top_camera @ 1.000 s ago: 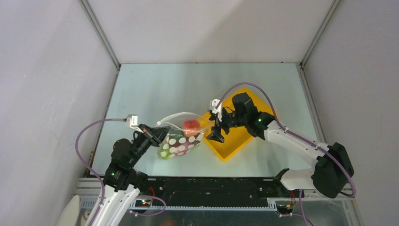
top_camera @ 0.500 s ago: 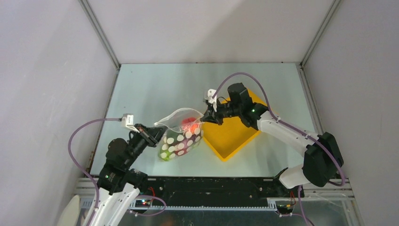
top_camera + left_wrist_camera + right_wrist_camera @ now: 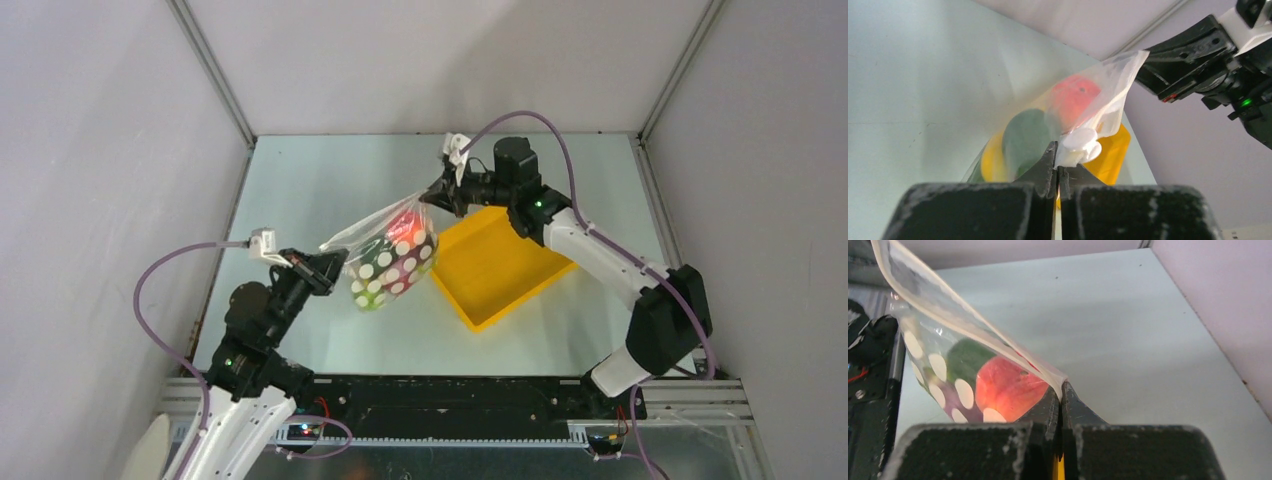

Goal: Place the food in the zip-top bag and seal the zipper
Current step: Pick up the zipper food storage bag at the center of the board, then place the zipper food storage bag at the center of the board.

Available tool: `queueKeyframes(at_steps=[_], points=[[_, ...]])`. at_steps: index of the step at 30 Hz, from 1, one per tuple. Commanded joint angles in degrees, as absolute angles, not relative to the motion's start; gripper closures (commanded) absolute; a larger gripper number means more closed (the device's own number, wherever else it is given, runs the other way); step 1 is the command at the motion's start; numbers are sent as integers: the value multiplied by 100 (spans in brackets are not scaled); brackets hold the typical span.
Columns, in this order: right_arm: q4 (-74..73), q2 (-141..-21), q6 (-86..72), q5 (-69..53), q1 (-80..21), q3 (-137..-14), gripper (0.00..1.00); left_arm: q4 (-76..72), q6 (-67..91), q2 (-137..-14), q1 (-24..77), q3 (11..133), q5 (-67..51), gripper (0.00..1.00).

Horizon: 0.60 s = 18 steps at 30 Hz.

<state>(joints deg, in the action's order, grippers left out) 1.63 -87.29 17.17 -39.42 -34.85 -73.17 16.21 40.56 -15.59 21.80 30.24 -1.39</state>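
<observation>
The zip-top bag (image 3: 392,262), clear with white dots, hangs stretched between my two grippers above the table. Inside it I see the food: a red piece (image 3: 405,224), a dark green piece (image 3: 967,356) and some purple and yellow. My left gripper (image 3: 335,262) is shut on the bag's left corner (image 3: 1079,146). My right gripper (image 3: 432,192) is shut on the far end of the zipper (image 3: 968,320), the pale strip running taut along the mouth edge. In the right wrist view its jaws pinch the strip's end (image 3: 1060,385).
A yellow rectangular tray (image 3: 495,265) lies just right of the hanging bag, under my right arm. Grey walls close in the table on the left, back and right. Purple cables loop over both arms.
My right gripper shut on the bag's right edge, then rose and pulled back toward the far side. The bag has lifted off the table and its mouth has drawn from an open loop into a taut line.
</observation>
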Motion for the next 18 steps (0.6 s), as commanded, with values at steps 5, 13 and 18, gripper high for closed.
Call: queueKeyframes(at_steps=[5, 13, 18], points=[[1116, -9796, 1336, -4221, -3050, -8718, 100, -776, 3339, -2481, 2182, 2590, 873, 99], [1437, -10287, 1430, -4552, -2944, -8703, 100, -935, 2900, -2801, 2184, 2292, 855, 84], [1626, -10640, 1284, -5297, -2773, -8661, 100, -1071, 2750, -2626, 2182, 1903, 687, 75]])
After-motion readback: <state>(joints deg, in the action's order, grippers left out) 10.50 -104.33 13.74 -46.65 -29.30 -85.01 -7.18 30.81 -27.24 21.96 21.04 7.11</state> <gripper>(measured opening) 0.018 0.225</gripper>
